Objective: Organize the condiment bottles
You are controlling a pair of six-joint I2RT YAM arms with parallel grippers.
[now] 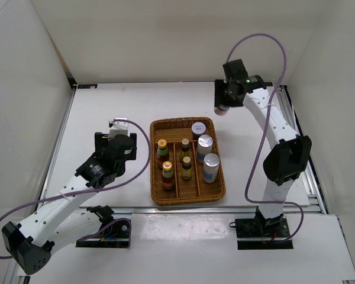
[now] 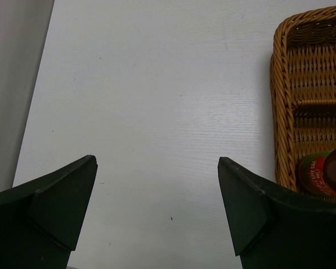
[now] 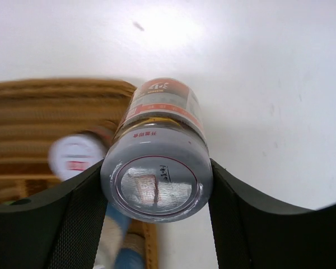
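Seven containers sit in the tray [image 1: 155, 177]. The eighth, a jar [image 3: 159, 112], is clamped in the right gripper [image 3: 155, 188], aloft beyond the tray's far right corner. Left gripper [image 2: 157, 202] spread wide, empty. Risk: lowering too close could clip the rim or topple the white-lidded jar [image 1: 199, 128].

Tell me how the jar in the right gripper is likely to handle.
The jar looks rigid, so it probably won't deform in the right gripper. Its smooth round wall, pinched from two sides only, might slip or twist. The flat base suggests it stands steadily; on its side it would likely roll.
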